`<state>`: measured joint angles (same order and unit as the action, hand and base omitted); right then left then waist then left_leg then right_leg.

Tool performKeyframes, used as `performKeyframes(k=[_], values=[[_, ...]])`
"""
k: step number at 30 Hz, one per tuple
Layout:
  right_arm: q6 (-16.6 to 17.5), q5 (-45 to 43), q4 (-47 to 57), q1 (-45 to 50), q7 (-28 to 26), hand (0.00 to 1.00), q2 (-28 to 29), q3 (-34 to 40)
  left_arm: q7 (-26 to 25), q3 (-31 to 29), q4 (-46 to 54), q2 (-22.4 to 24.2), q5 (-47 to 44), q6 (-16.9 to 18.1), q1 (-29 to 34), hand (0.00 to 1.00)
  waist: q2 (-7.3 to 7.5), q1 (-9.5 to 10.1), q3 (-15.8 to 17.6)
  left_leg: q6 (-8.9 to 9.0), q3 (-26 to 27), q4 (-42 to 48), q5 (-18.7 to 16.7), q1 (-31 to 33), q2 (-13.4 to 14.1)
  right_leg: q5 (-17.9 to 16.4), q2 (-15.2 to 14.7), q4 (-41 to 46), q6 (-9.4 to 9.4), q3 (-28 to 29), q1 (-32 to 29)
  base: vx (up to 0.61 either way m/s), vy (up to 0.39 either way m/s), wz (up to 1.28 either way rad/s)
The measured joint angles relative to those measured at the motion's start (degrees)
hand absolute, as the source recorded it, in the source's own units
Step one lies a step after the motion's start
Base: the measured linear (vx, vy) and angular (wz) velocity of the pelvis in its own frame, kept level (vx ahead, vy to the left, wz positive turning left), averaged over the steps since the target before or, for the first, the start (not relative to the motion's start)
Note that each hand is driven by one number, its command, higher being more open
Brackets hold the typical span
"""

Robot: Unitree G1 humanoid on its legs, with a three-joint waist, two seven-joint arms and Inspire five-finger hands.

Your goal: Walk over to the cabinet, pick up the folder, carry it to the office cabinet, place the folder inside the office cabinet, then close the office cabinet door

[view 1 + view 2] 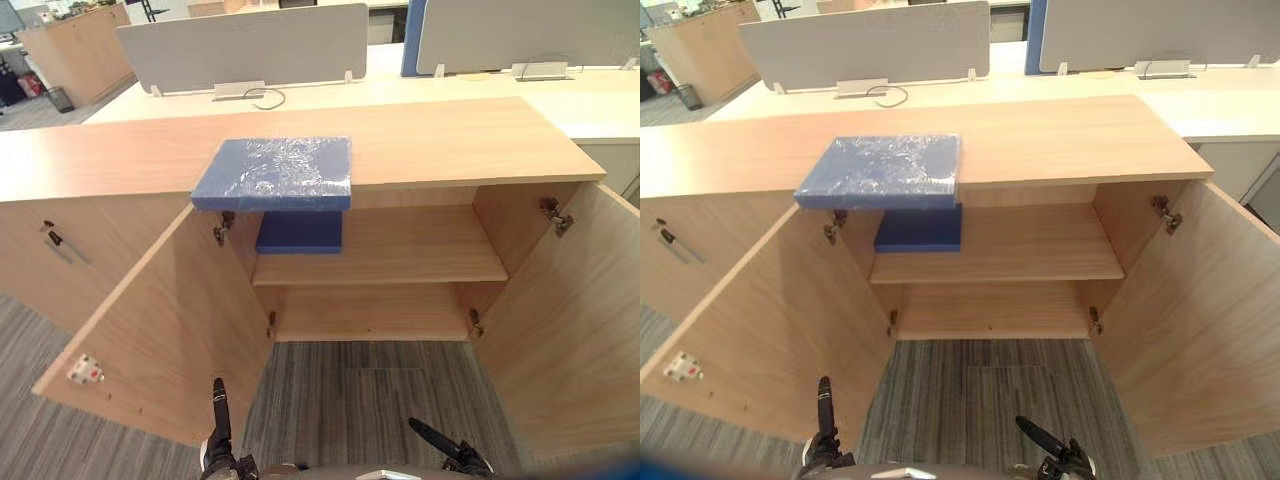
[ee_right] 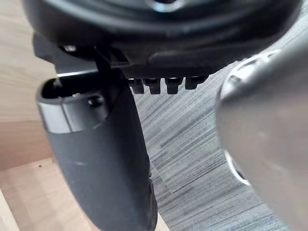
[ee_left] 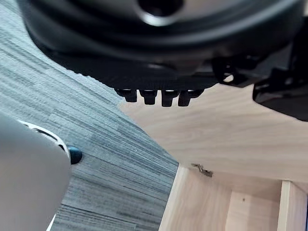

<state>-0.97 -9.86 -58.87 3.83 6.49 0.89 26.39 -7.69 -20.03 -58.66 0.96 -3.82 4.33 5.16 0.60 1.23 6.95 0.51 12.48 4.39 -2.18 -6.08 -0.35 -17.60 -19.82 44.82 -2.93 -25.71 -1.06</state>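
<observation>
Left eye view, two folders (image 1: 275,172) (image 1: 299,232), one cabinet (image 1: 450,140), two robot hands (image 1: 221,425) (image 1: 440,440) uncurled, empty

We look down from the head, both eyes sharing the office cabinet (image 1: 450,140); wrist cameras sit close behind left hand (image 3: 159,57) and right hand (image 2: 106,168), facing carpet (image 3: 96,159).

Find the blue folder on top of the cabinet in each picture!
Left eye view: folder centre-left on cabinet top, overhanging its edge.
Right eye view: folder, same spot, further left.
Left wrist view: carpet, wood instead.
Right wrist view: carpet, wood instead.
Landmark: hinge under the folder.
</observation>
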Motion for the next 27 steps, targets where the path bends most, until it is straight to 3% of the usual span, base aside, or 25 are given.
performKeyframes(k=[1,4,5,6,9,10,15,19,23,25,27], values=[[0.0,0.84,0.62,0.65,0.07,1.0,-0.05,0.63,0.1,0.15,-0.27,-0.17,0.0,0.04,0.0,1.0,-0.16,-0.14,-0.05,-0.05,-0.15,-0.94,-0.03,-1.52,-0.03,-0.31,-2.37,0.08,0.23,-1.08,-0.06,0.17,0.112,0.08],[0.0,0.82,0.55,0.91,-0.02,1.0,0.29,1.69,0.73,0.89,-0.85,-0.66,-0.16,0.03,0.05,1.0,-0.16,-0.61,-0.07,0.16,-0.75,-1.47,-0.15,-2.61,1.71,0.5,-2.91,-7.82,-1.13,0.19,-0.13,0.09,-0.002,0.07],[-0.04,0.82,0.37,0.92,-0.12,1.0,0.62,1.71,1.08,1.67,-1.17,-1.17,-0.43,0.05,0.09,1.0,0.11,-0.74,-0.13,0.98,-0.87,-1.47,-0.32,-2.62,2.35,2.8,-1.83,-14.98,-2.72,1.97,0.0,0.06,-0.152,-0.02],[-0.14,0.76,-0.56,0.75,-0.53,1.0,1.28,1.69,1.86,2.11,-1.5,-2.09,-1.4,0.18,-0.04,1.0,1.56,-0.85,-0.37,2.31,-0.98,-1.61,-0.7,-2.78,1.94,7.11,-1.24,-20.58,-5.51,4.12,0.41,0.08,-0.212,-0.06],[-0.36,0.75,-0.81,1.03,-1.26,1.0,-1.4,2.0,3.23,2.94,-2.26,-0.39,-6.03,0.0,0.49,1.0,-1.65,-1.6,-0.85,3.48,-1.06,-2.48,-0.52,-3.82,4.61,6.82,2.0,-21.84,-4.0,3.45,1.36,0.08,-0.183,-0.1],[-0.44,0.76,-0.77,1.21,-1.27,1.0,-1.73,1.79,3.52,2.9,-2.16,-0.2,-7.91,0.05,0.73,1.0,-1.93,-1.6,-0.89,3.61,-1.32,-2.51,-0.49,-3.86,5.14,6.57,2.47,-21.94,-3.84,2.93,1.68,0.05,-0.163,0.08],[-1.75,0.93,-0.81,2.17,-2.22,1.0,-1.26,0.81,5.69,5.3,5.66,-0.07,-28.29,0.09,5.27,1.0,-0.91,-1.34,-2.0,5.88,-3.98,-4.97,1.05,-3.68,8.07,8.1,6.41,-28.09,-3.36,-1.13,5.24,0.01,-0.106,0.27],[-2.39,2.85,-1.54,1.6,-2.53,1.0,-1.3,-3.48,5.54,12.73,17.44,-0.79,-36.94,-0.13,10.54,1.0,0.34,-0.86,-3.48,5.83,-5.21,-6.54,2.09,-1.94,8.36,9.74,7.77,-31.47,-3.38,-2.61,5.31,0.03,-0.013,0.17],[-2.64,3.43,-2.32,0.84,-2.49,1.0,-1.46,-5.34,5.56,19.05,33.8,0.43,-38.43,-0.5,15.28,1.0,-0.08,0.14,-3.67,5.39,-5.4,-6.97,2.51,-1.34,8.02,11.7,8.36,-35.05,-3.35,-3.17,6.38,0.03,0.015,0.07],[-2.72,3.72,-2.25,0.63,-2.49,1.0,-1.53,-6.33,5.26,19.53,39.94,1.21,-37.91,-0.69,16.26,1.0,-0.69,0.16,-3.64,5.14,-5.57,-7.21,2.68,-1.63,7.81,12.27,8.47,-36.33,-3.39,-3.73,7.47,0.01,0.016,0.11],[-2.73,5.33,-2.04,0.64,-2.19,1.0,-1.69,-7.49,3.56,18.49,47.53,1.56,-31.25,-0.74,17.21,1.0,-1.24,0.25,-3.73,5.1,-5.81,-7.26,2.71,-1.96,7.79,12.32,8.51,-36.72,-3.42,-4.24,8.23,-0.01,0.004,0.1]])
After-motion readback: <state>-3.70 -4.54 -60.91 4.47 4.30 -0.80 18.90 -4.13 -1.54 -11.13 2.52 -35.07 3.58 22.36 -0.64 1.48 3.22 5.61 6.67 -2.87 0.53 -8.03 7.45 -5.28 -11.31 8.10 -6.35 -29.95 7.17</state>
